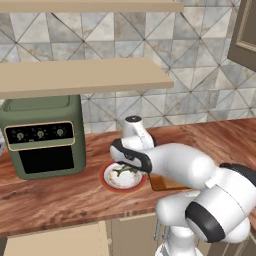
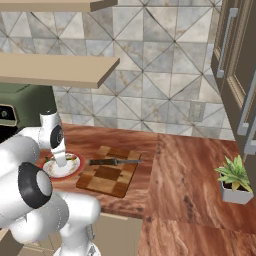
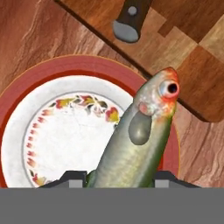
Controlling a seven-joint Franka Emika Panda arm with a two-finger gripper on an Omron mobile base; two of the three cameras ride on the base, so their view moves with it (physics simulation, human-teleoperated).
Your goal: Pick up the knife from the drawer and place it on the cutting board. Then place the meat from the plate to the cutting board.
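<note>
Left base view: reddish-brown wood-grain surface, glossy. Round plate, red rim, pale speckled middle, just right of boxy olive-green air fryer with dark door and three knobs. Gripper down over plate, wrist mostly hiding it; small greenish fish under the hand. Sliver of cutting board peeking out behind white forearm, just right of plate. Tan shelf overhead, grey triangle-pattern tile wall behind. Light tan drawer front at bottom edge, pulled out.

Right base view: rectangular cutting board, checkered light and dark brown blocks, flat on surface, just right of plate. Knife lying flat across board's far part, dark handle left, slim grey blade pointing right. Hand standing over plate. Small green potted plant in white pot well apart at right. Dark cabinet doors at upper right with metal handles.

Hand view: fish close up, slender, smooth, olive-green back, silvery-pale cheek, reddish snout, round eye, head angled up toward board corner. Body running down between the two dark fingertips, jaws closed on the fish, partly apart at body width. Plate beneath, floral ring inside red rim. Knife handle butt on cutting board at top.
</note>
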